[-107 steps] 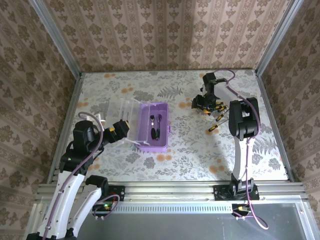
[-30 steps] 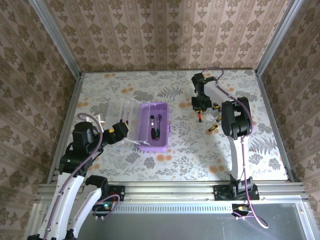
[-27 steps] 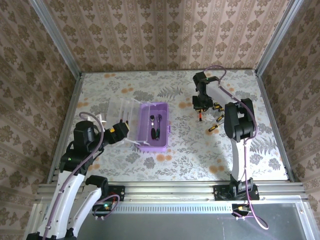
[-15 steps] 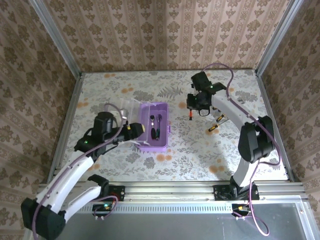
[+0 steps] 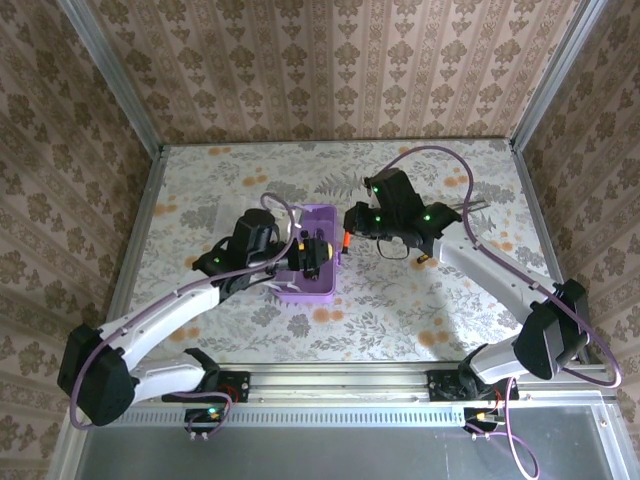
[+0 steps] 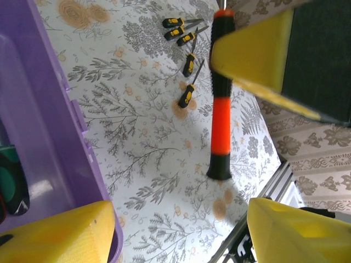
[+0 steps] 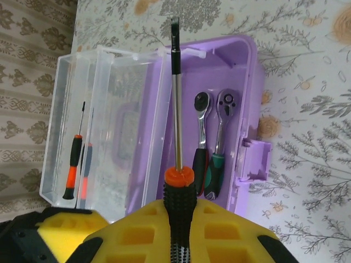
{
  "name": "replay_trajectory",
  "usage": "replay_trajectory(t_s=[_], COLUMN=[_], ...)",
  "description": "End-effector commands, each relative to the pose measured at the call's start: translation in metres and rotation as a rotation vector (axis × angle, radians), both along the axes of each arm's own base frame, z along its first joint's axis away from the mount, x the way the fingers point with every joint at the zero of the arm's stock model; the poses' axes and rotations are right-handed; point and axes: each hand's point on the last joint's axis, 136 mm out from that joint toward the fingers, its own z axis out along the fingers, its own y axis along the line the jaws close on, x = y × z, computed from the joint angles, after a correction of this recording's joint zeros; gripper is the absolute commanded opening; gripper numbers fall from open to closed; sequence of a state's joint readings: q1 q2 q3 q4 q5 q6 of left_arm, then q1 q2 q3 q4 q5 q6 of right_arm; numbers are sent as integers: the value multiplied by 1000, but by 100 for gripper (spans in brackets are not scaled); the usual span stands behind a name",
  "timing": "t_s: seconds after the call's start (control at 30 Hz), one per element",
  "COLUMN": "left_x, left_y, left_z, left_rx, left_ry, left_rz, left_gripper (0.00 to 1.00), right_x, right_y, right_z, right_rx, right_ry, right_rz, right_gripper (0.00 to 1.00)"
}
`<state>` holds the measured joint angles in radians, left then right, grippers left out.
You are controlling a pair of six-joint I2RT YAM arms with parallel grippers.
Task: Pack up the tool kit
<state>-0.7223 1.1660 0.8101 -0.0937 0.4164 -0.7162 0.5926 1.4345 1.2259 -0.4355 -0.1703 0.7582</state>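
R pincer (image 7: 180, 215) clamps screwdriver (image 7: 176, 109) by handle, shaft aimed at purple case (image 7: 250, 61) for loading; L pincer (image 6: 178, 212) agape, empty, at case rim.

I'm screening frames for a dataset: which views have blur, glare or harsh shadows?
Top external: evenly lit, sharp, no harsh shadows. Left wrist: its own yellow fingers are blurred near the lens, and a pale glare patch sits on the purple case floor. Right wrist: the screwdriver shaft is crisp, the yellow pads beneath it look softer.
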Motion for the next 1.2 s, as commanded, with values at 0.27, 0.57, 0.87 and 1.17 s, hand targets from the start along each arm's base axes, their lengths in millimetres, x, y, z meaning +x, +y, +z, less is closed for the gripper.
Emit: replay_trajectory(t_s=[0.27,0.57,0.87,1.17], left_x=[8,6,4,9], left_y=[-32,-34,-23,42], left_z=[14,15,19,6], left_rx=[-66,-83,-71,215], left_ry=[-18,-18,-48,-64], left_rz=[-38,-52,-26,95], left_gripper=[58,14,0,0], right_x=[-16,-22,-24,-15], right_y=[26,32,28,-36], right_z=[13,12,27,58], right_rx=[133,129,130,45], right_ry=[4,8,-36,-180], right_rz=[28,39,32,-145], right_gripper=[12,12,49,65])
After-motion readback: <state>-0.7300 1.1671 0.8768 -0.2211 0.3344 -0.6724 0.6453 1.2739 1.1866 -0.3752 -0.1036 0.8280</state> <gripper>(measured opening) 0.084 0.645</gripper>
